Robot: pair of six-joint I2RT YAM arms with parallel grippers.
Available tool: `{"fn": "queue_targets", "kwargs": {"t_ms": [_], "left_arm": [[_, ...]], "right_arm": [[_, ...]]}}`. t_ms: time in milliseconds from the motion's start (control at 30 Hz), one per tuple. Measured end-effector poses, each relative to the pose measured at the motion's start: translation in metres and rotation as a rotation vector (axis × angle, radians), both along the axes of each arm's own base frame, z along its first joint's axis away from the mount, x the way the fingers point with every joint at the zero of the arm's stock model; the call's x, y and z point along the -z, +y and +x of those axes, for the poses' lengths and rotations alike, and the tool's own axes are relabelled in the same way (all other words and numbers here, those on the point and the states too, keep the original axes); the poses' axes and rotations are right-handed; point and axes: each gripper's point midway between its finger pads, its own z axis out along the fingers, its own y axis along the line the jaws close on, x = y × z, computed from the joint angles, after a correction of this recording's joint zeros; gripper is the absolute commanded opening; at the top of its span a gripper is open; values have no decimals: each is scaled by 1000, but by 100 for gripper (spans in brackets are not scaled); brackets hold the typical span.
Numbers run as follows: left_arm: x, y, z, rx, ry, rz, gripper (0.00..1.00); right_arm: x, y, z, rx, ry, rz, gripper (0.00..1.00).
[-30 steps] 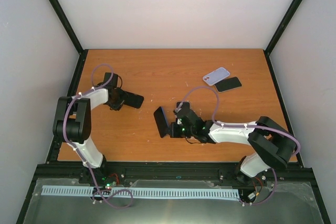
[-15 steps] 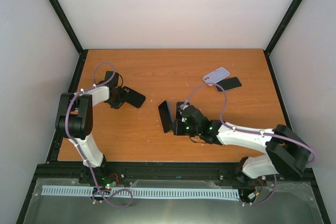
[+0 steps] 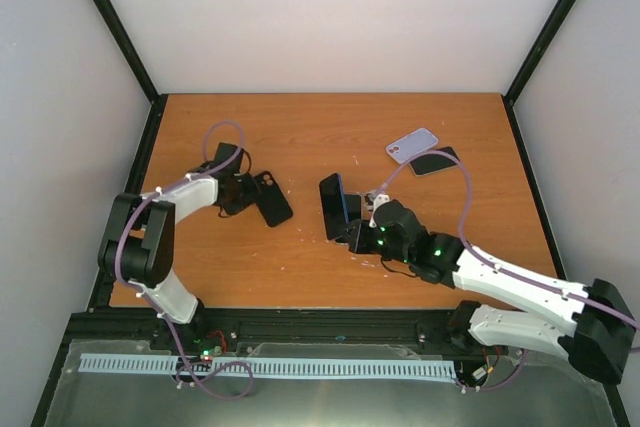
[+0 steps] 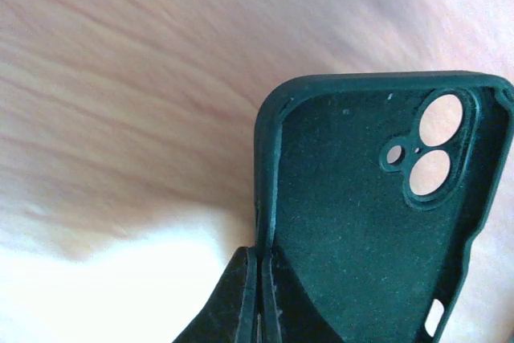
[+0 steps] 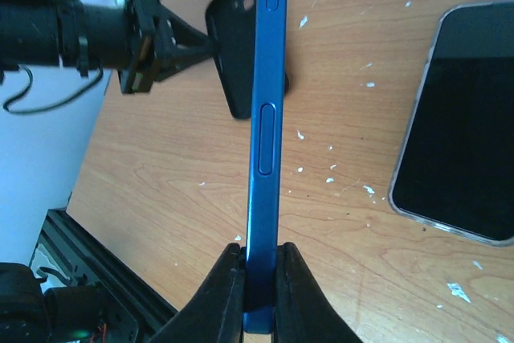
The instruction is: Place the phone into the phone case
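My left gripper (image 3: 247, 194) is shut on the side wall of a dark green phone case (image 3: 272, 198), held low over the table left of centre. In the left wrist view the case (image 4: 377, 222) shows its open inside and camera holes, with the closed fingers (image 4: 249, 295) pinching its edge. My right gripper (image 3: 352, 228) is shut on a blue phone (image 3: 333, 205), held on edge near the table's middle. In the right wrist view the phone (image 5: 267, 118) stands edge-on between the fingers (image 5: 227, 287), with the case (image 5: 233, 62) beyond it on the left.
A lavender phone case (image 3: 412, 144) and a black phone (image 3: 436, 160) lie at the far right of the wooden table (image 3: 300, 137). Another black phone shows in the right wrist view (image 5: 458, 158). Black frame rails run along the table's sides.
My left gripper has swung right with the case, towards the middle. My right gripper has moved right and a little farther away with the blue phone. The right one now stands higher.
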Motion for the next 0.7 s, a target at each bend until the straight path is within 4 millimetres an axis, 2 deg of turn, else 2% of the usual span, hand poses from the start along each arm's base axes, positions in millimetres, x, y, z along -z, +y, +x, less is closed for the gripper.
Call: {"fn": "queue_targets", "kwargs": {"t_ms": [200,367,533,633,700], "left_arm": [[0,-48,-36,216,6,-27,0],[1,-76,-54,330,10,-20,0],[8,-100,-72,418,30,-7,0],[15,-111,-82,458,52,0,9],[18,-115,-85,469,59,-5,23]], "right_arm": [[-20,-18,-3,41,-42,16,9],[-21,-28,-4,68,-47,0,9],[-19,-29,-4,73,-40,-7,9],[-15,-27,-4,71,-28,-11,9],[-11,-25,-3,69,-18,-18,9]]}}
